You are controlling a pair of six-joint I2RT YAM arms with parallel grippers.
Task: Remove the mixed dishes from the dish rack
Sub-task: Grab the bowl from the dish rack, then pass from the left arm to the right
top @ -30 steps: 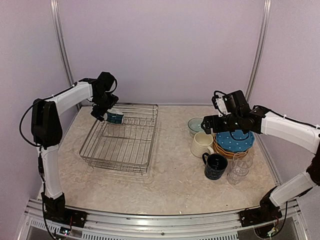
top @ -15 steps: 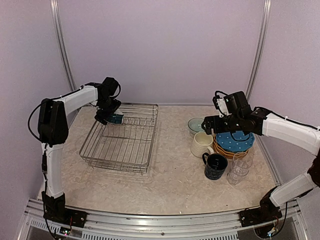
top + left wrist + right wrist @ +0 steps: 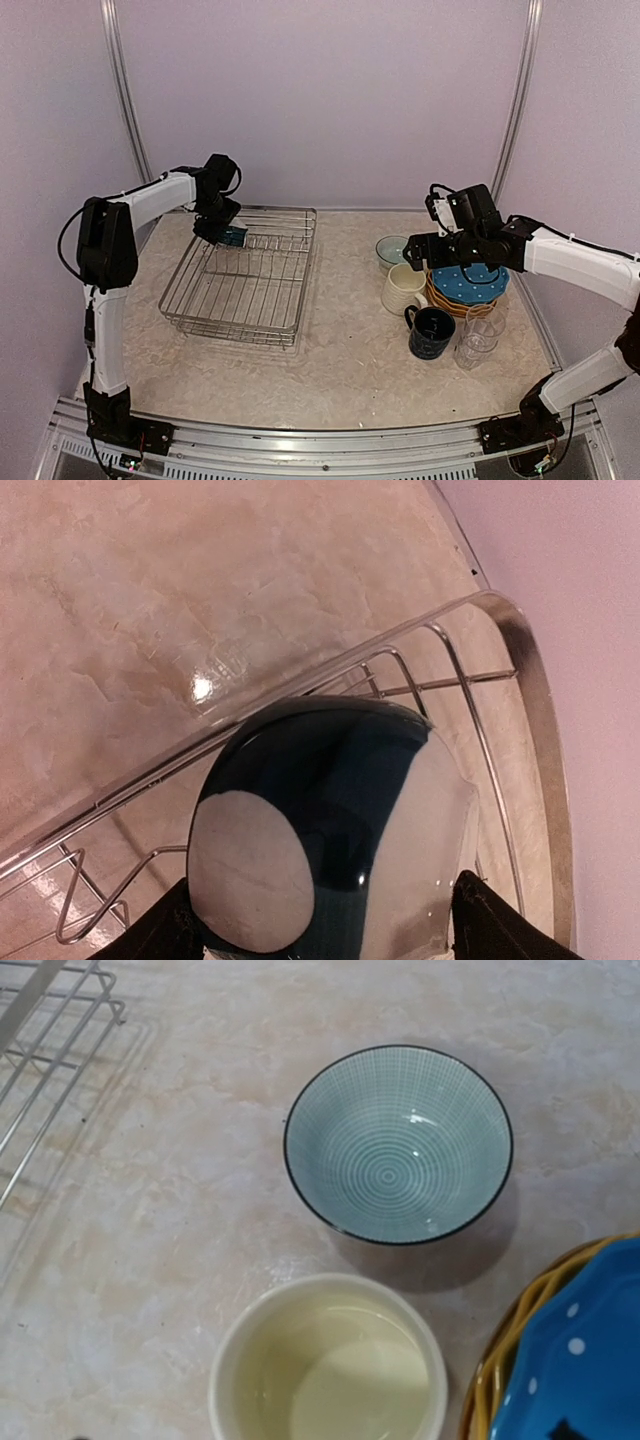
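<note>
Top external view: the beige marbled table (image 3: 340, 385) has a broad bare strip along its near edge and up the middle. This strip lies between a rectangular silver wire dish rack (image 3: 245, 285) on the left half and a cluster of dishes on the right half.

Nearest in the cluster stand a navy mug (image 3: 431, 332) and clear drinking glasses (image 3: 478, 338), just beside each other. Behind them are a cream mug (image 3: 403, 288) and a stack of yellow-orange plates topped by a blue white-dotted plate (image 3: 468, 283), near the right edge. Farthest is a small teal bowl (image 3: 391, 250) with a fine line pattern, close to the cream mug but apart from it.

The right gripper (image 3: 415, 247) hovers above the cream mug and teal bowl, jaws wide apart, holding nothing.

Most of the rack's floor is open. At its far left corner a dark blue and white bowl (image 3: 233, 237) stands tilted on edge against the rim wire. The left gripper (image 3: 224, 231) reaches down there. In the left wrist view its black fingers (image 3: 165, 935) sit one at each side of this bowl, spread wide, right against it. Whether they press on it cannot be told.
</note>
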